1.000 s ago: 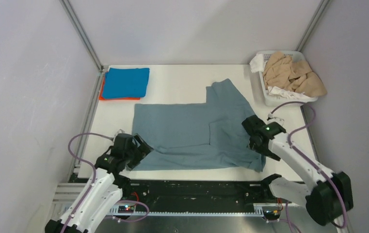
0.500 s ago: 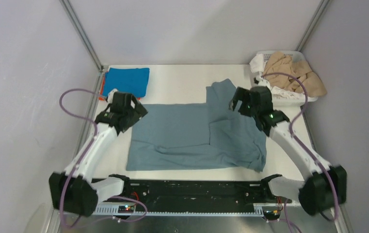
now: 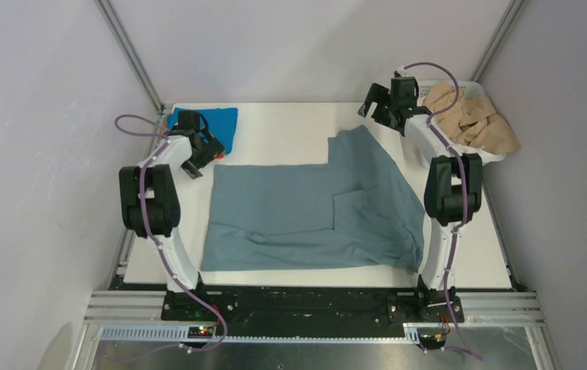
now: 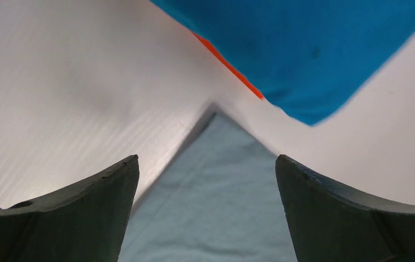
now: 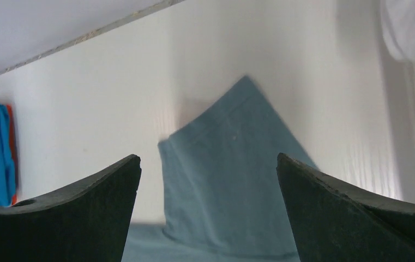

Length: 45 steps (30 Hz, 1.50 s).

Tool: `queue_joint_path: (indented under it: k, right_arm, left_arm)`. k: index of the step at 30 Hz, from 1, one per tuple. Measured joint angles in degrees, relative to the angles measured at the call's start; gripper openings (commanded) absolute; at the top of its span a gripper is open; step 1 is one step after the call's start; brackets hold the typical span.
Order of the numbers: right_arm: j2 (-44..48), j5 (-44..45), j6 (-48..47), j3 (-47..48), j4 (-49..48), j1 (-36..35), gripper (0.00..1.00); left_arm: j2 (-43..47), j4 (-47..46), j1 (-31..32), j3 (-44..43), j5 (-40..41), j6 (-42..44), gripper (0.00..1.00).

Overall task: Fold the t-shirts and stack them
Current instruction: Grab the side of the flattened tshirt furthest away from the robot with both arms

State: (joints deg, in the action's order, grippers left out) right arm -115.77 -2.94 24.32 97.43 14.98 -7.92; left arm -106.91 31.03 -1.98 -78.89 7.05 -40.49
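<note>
Grey-blue shirt lies limp and light on counter; pinch its upper corners; left gripper and right gripper gape wide, empty.

A large grey-blue cloth t-shirt lies mid-table. Behind-left sits a folded bright blue t-shirt (on an orange one). Behind-right, a white slatted plastic basket holds crumpled tan shirts.

White arms carry black joints, looping purple cables and dark curved gripper fingers.
</note>
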Motion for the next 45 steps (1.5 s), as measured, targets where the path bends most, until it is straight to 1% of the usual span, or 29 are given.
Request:
queue_joint_path:
  k: [1, 3, 6, 12, 13, 14, 15, 18, 19, 20, 21, 22, 24, 25, 27, 30, 37, 42, 45]
  right_arm:
    - [-2.29, -0.48, 0.02, 2.14, 0.52, 0.37, 1.0]
    - [-6.84, -1.29, 0.04, 6.8, 1.38, 1.01, 0.99]
    - [-12.31, -2.01, 0.15, 13.05, 2.78, 1.6, 0.99]
    - [-20.9, -2.6, 0.94, 24.2, 4.5, 1.81, 0.99]
    - [-22.12, -2.58, 1.14, 25.59, 4.66, 1.81, 0.99]
    - [-22.73, -2.58, 1.29, 26.32, 4.72, 1.84, 0.99]
    - [-23.63, -2.6, 1.6, 27.26, 4.76, 1.84, 0.99]
    - [-25.11, -2.89, 2.23, 27.82, 4.9, 1.84, 0.99]
    - [-25.33, -3.06, 2.34, 27.82, 4.87, 1.84, 0.99]
    - [-25.68, -3.39, 2.6, 27.82, 4.9, 1.88, 0.99]
    - [-25.94, -3.78, 2.64, 27.82, 4.83, 1.9, 0.99]
    - [-26.14, -4.11, 2.62, 27.82, 4.79, 1.9, 0.99]
    - [-26.69, -4.83, 2.05, 28.13, 4.92, 1.86, 1.0]
    - [-27.34, -5.03, 1.29, 29.14, 5.11, 1.73, 1.0]
    - [-29.16, -4.81, -0.55, 32.46, 6.8, 1.51, 0.99]
    - [-30.73, -3.19, -4.44, 36.2, 9.2, 0.55, 0.99]
    - [-30.91, 5.33, -15.3, 36.83, 12.37, -4.28, 0.98]
    - [-30.93, 5.57, -15.41, 36.85, 15.85, -6.05, 0.95]
    - [-30.99, 5.51, -14.34, 36.96, 18.6, -5.22, 0.89]
  left_arm:
    - [-2.08, -0.2, -0.7, -1.05, -0.94, 0.0, 0.99]
    - [-5.29, -0.28, -1.77, -2.32, -2.45, -0.02, 0.93]
    - [-8.2, -0.09, -2.19, -3.69, -3.96, -0.07, 0.79]
    - [-9.73, -0.39, -2.14, -5.14, -8.17, -0.04, 0.7]
    - [-9.77, -0.35, -2.12, -5.14, -9.09, -0.04, 0.69]
    - [-9.81, -0.31, -2.12, -5.14, -9.88, -0.02, 0.64]
    - [-9.81, -0.31, -2.1, -5.14, -10.86, -0.02, 0.63]
    - [-9.81, -0.37, -1.9, -5.01, -12.66, 0.0, 0.56]
    - [-9.81, -0.46, -1.88, -4.74, -13.0, 0.0, 0.51]
    - [-9.81, -0.5, -1.79, -4.35, -13.27, 0.04, 0.48]
    - [-9.81, -0.46, -1.7, -3.89, -13.35, 0.13, 0.4]
    - [-9.81, -0.44, -1.62, -3.52, -13.42, 0.13, 0.36]
    - [-9.79, -0.35, -1.44, -3.39, -13.53, 0.57, 0.19]
    - [-9.79, -0.22, -1.33, -3.39, -13.55, 0.76, 0.06]
    - [-9.79, -0.13, -1.05, -3.39, -13.55, 1.44, 0.01]
    - [-9.79, -0.04, -0.33, -3.39, -13.29, 2.14, 0.0]
    - [-9.33, 0.0, 1.81, -3.39, -12.68, 3.23, 0.0]
    - [-6.12, 0.24, 3.5, -3.37, -11.17, 3.61, 0.0]
    - [-3.61, 0.22, 4.22, -3.37, -9.92, 4.13, 0.0]
